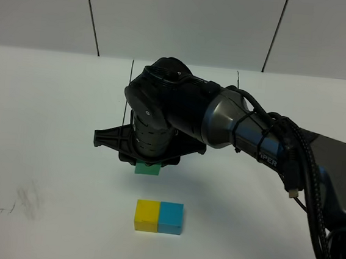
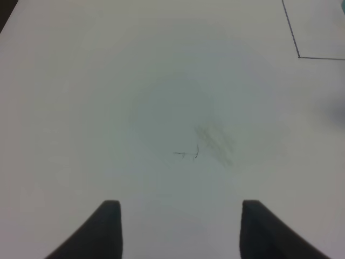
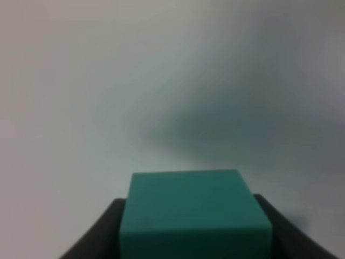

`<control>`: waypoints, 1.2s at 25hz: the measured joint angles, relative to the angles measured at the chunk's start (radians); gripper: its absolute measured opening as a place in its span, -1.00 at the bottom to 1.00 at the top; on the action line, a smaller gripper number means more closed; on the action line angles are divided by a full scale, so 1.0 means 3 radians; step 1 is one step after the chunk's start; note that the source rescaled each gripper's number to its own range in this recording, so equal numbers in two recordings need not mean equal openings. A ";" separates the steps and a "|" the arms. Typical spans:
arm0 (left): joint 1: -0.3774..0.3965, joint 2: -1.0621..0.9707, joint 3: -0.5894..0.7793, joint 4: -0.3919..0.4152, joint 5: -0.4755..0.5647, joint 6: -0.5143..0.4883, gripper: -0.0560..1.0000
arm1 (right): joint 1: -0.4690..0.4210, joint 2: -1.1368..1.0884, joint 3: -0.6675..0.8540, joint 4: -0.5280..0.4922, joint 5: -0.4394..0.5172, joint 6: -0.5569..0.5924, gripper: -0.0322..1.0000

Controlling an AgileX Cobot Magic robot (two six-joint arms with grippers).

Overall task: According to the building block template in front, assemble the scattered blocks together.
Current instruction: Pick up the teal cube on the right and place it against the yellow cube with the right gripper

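Teal-green cube (image 3: 194,216) sits clamped in the right gripper (image 1: 148,162), near the touching yellow cube (image 1: 147,216) and blue cube (image 1: 171,218); the left gripper (image 2: 180,229) stands parted, empty.

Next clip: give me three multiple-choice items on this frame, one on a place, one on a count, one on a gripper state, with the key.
1. Where is the blue cube relative to the yellow cube in the high view?
A. Touching, on its right.
B. Stacked on it.
C. Apart, on its left.
2. How many cubes sit ungripped in the high view?
A. One.
B. Two.
C. Three.
3. The right gripper is:
A. open and empty.
B. shut on the teal cube.
C. shut on the yellow cube.
Key: 1 A, their faces meet with no gap; 2 B, only yellow and blue sit free; 3 B, the wrist view shows teal between its fingers.
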 joint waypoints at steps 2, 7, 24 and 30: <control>0.0000 0.0000 0.0000 0.0000 0.0000 0.0000 -0.70 | 0.0000 0.0064 -0.0003 -0.0203 -0.0001 0.0152 -0.58; 0.0000 0.0000 0.0000 0.0000 0.0000 0.0000 -0.70 | 0.0007 0.0206 -0.0003 -0.0300 0.0008 0.0259 -0.58; 0.0000 0.0000 0.0000 0.0000 0.0000 0.0000 -0.70 | 0.0218 0.0225 -0.0003 -0.0289 0.0169 0.0287 -0.58; 0.0000 0.0000 0.0000 0.0003 0.0000 0.0000 -0.70 | 0.0237 0.0319 -0.0003 -0.0294 0.0146 0.0334 -0.58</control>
